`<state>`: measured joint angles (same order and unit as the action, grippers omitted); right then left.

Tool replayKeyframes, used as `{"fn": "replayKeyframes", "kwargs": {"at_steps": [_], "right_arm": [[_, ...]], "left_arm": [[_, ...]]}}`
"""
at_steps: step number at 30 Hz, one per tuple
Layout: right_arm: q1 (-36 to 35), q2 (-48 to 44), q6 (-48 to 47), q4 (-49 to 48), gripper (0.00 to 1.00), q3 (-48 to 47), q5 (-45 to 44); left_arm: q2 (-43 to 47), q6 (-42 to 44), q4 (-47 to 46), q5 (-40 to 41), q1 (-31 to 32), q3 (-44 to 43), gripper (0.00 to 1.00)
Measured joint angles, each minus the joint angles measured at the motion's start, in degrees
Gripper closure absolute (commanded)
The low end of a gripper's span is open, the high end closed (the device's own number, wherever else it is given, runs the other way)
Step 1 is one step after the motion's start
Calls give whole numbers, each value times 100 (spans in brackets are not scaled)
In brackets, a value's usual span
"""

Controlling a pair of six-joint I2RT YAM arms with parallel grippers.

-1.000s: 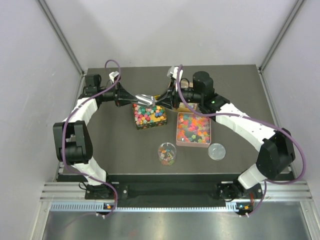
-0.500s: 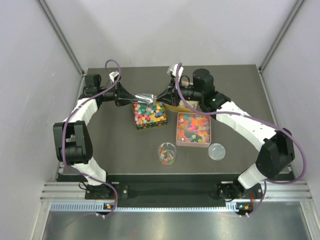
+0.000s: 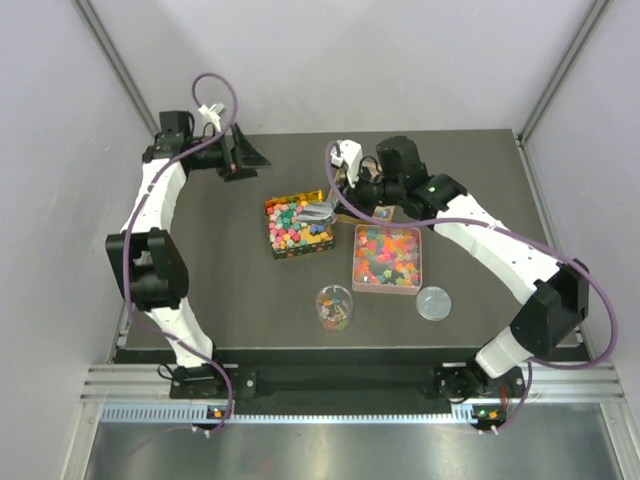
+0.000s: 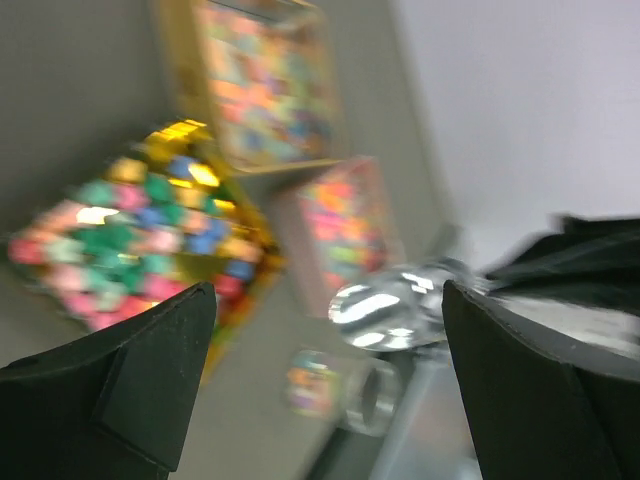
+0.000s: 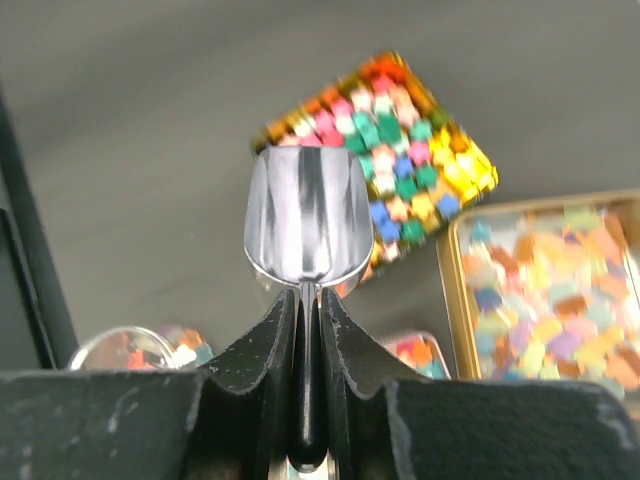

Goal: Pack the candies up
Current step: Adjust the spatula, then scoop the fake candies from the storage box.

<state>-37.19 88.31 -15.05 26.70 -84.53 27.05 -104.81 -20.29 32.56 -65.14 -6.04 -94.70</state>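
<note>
**The count, kind by kind**

1 counter [image 3: 220,290] carries 3 tins: 2 gold tins [image 3: 300,253] and 1 pink tin [image 3: 387,290]. There is also 1 small clear jar [image 3: 334,307], 1 round clear lid [image 3: 434,302] and 1 metal scoop [image 3: 318,212]. The candies [image 3: 290,228] are too many to count and lie in 4 containers. There are 2 arms, the left arm [image 3: 150,200] and the right arm [image 3: 490,245], with 2 grippers: the left gripper [image 3: 250,158] and the right gripper [image 3: 340,197].

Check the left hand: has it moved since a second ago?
Yes. The left hand has swung away from the gold tins, toward the upper edge of the top view, and now stands open.
</note>
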Motion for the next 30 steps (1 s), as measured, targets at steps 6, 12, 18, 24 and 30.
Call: {"fn": "replayKeyframes", "kwargs": {"at_steps": [6,12,18,24,30], "right_arm": [[-85,516,-116,573,100,-271,-841],[-179,1237,94,804,100,-490,-1515],[-310,2050,317,1189,100,-1270,-1742],[-323,2752,422,1622,100,-2264,-2070],[-546,3152,411,2002,100,-2820,-2562]], "left_arm": [[52,1611,503,3012,883,-24,2],[538,1864,37,5136,1292,1464,1],[1016,1742,-616,6205,1139,2090,1],[1305,1665,-1152,6516,1143,2441,1],[1379,1563,-1266,6520,1132,2520,1]]}}
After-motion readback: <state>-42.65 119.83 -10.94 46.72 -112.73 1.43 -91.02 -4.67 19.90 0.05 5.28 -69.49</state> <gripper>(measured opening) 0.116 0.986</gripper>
